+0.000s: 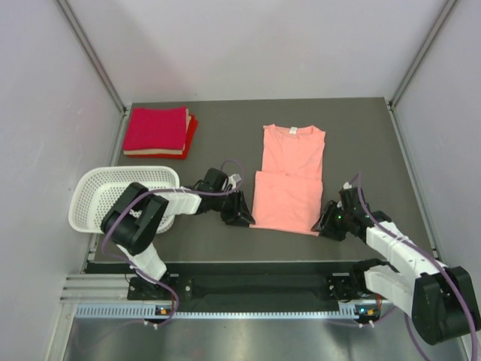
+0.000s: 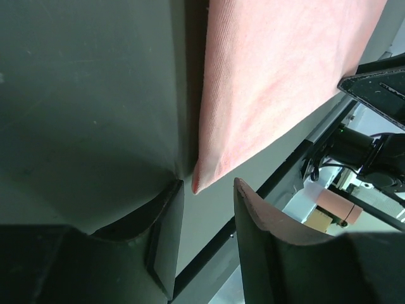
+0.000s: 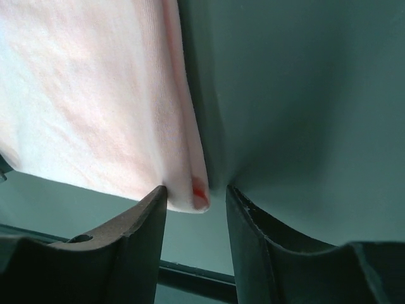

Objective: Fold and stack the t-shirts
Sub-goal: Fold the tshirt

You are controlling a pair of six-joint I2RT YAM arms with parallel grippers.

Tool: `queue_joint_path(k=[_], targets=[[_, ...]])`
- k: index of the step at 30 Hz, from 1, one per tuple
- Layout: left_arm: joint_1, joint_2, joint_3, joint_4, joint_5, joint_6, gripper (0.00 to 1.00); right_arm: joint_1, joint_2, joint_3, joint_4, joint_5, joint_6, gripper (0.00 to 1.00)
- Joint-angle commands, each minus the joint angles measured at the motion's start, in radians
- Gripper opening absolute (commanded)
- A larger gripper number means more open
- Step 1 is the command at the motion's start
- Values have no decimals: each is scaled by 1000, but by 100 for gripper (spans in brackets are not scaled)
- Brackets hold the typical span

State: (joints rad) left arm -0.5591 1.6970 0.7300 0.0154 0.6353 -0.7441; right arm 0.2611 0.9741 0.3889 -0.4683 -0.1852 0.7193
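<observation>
Dark grey table carries the work. Nearest the arms, the left gripper straddles the near-left corner of the salmon-pink t-shirt, and the right gripper straddles its near-right corner. Both pairs of jaws stand apart, with cloth between them and nothing clamped. Close each on both layers before lifting, then raise the corners level and carry them toward the collar. Beyond the shirt's far-left side lies the folded red stack — the likely destination.

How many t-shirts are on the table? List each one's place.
3 for sure: salmon-pink t-shirt mid-table, partly folded; crimson folded t-shirt atop red folded t-shirt, far-left corner. More may hide between.
</observation>
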Motion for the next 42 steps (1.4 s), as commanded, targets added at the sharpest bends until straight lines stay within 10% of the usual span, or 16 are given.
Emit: queue_joint_path(k=[1,6,11,20,23,27,42], targets=[[-7,-11,-23,4,-26,0,43,12,-3,-16,-12,23,3,42],[-10,15,-1,-5,-19,5,32,12,11,-7,-12,33,5,26],[-10,35,23,-67,-54,23,0,13,5,5,-58,90,-12,0],[-10,10,48,-169,-168,25,0,12,-40,-8,-41,89,-46,0],[-12,-11,46,-155,-140,11,1,13,-46,-2,-53,50,-37,23],[-12,-65,31,-131,-109,-11,27,12,-71,28,-127,84,-14,41],[-85,-5,-35,44,-94,-61,41,12,-78,-42,-76,50,25,36]])
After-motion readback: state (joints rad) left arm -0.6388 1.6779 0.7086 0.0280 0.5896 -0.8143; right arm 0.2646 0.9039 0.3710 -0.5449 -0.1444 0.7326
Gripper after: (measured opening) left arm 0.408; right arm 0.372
